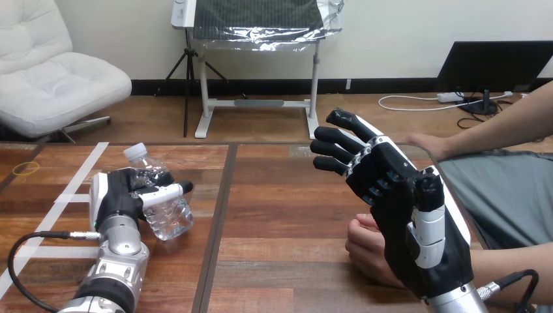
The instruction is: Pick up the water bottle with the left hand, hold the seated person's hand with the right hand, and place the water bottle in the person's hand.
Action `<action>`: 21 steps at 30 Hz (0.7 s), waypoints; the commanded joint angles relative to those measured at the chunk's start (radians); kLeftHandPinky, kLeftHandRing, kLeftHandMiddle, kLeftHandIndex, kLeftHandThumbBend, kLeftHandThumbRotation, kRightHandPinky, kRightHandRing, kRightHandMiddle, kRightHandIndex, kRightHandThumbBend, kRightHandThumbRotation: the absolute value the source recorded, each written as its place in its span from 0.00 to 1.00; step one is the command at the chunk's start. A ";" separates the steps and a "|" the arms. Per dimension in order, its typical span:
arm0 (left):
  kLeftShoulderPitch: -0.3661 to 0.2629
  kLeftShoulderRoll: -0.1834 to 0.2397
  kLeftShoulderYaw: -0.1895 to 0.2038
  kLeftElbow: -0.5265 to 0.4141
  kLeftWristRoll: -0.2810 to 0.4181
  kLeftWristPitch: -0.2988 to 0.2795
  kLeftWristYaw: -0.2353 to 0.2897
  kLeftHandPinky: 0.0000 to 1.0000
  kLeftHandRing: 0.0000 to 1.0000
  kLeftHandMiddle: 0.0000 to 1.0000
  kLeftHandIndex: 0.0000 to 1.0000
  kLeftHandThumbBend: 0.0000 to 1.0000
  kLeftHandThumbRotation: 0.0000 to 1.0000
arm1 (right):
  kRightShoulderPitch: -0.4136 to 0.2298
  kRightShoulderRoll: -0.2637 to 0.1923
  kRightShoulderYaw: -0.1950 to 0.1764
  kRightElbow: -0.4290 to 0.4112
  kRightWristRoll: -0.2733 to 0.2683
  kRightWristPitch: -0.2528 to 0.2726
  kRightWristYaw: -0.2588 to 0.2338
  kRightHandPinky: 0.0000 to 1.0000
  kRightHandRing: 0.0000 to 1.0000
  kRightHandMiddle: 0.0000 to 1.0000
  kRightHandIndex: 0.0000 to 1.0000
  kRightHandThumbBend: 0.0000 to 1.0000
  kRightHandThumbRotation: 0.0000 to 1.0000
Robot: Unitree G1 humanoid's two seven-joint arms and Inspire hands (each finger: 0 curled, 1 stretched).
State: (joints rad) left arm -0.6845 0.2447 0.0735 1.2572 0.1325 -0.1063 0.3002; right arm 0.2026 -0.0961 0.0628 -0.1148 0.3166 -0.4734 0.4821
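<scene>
Right hand: nearest the lens, raised at the lower right of the head view on its silver forearm, wide open, fingers straight and spread toward the middle of the counter, thumb upright beside the palm; it grips nothing.
Person's near hand: loosely curled on the counter, just behind the right hand and partly hidden by it; whether the two touch cannot be told.
Person's far hand: resting at the counter's far right edge, beyond the right hand's fingertips and apart from them.
Left hand: at the left, its forearm coming up from the bottom edge, fingers and thumb curled round the water bottle.
Water bottle: clear, crinkled plastic, tilted in the left hand, white cap pointing toward the far edge; whether its base rests on the wood cannot be told.
Open room: bare wood spans the middle between the two hands, crossed by a dark seam running from near to far.
Left edge: white tape lines mark the wood beside the left hand, and a yellow ring lies near the far left corner, well apart from the bottle.
</scene>
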 commanded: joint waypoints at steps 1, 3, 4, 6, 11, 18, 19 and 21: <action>-0.058 -0.005 -0.013 -0.021 0.014 -0.057 0.014 0.26 0.34 0.41 0.45 0.70 0.00 | -0.037 -0.005 -0.007 -0.048 0.009 -0.001 -0.004 0.80 0.83 0.83 0.87 0.76 1.00; -0.054 -0.006 -0.012 -0.024 0.012 -0.065 0.016 0.27 0.35 0.42 0.45 0.70 0.00 | -0.036 -0.005 -0.007 -0.049 0.009 0.000 -0.005 0.80 0.83 0.83 0.87 0.76 1.00; -0.054 -0.007 -0.011 -0.024 0.011 -0.068 0.017 0.28 0.36 0.42 0.45 0.70 0.00 | -0.036 -0.005 -0.006 -0.049 0.009 0.000 -0.005 0.80 0.83 0.83 0.87 0.76 1.00; -0.049 -0.008 -0.009 -0.026 0.008 -0.081 0.018 0.28 0.37 0.43 0.45 0.70 0.00 | -0.037 -0.005 -0.007 -0.046 0.007 0.001 -0.006 0.80 0.83 0.83 0.87 0.76 1.00; -0.037 -0.011 -0.007 -0.038 0.005 -0.117 0.026 0.29 0.37 0.43 0.45 0.70 0.00 | -0.043 -0.005 -0.008 -0.037 0.004 0.003 -0.008 0.81 0.83 0.83 0.87 0.77 1.00; -0.015 -0.015 -0.007 -0.055 0.006 -0.186 0.037 0.27 0.34 0.41 0.45 0.69 0.00 | -0.066 -0.012 -0.023 -0.001 -0.025 -0.011 -0.016 0.82 0.83 0.83 0.87 0.76 1.00; -0.013 -0.015 -0.008 -0.056 0.007 -0.193 0.038 0.26 0.34 0.41 0.45 0.69 0.00 | -0.069 -0.014 -0.025 0.003 -0.029 -0.012 -0.017 0.82 0.83 0.83 0.87 0.76 1.00; -0.004 -0.017 -0.013 -0.071 0.011 -0.212 0.047 0.27 0.35 0.41 0.45 0.69 0.00 | -0.085 -0.024 -0.035 0.022 -0.047 -0.020 -0.019 0.82 0.83 0.83 0.88 0.75 1.00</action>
State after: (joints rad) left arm -0.6689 0.2220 0.0693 1.2547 0.1309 -0.2409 0.3216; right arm 0.1987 -0.0984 0.0570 -0.1109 0.2960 -0.4715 0.4742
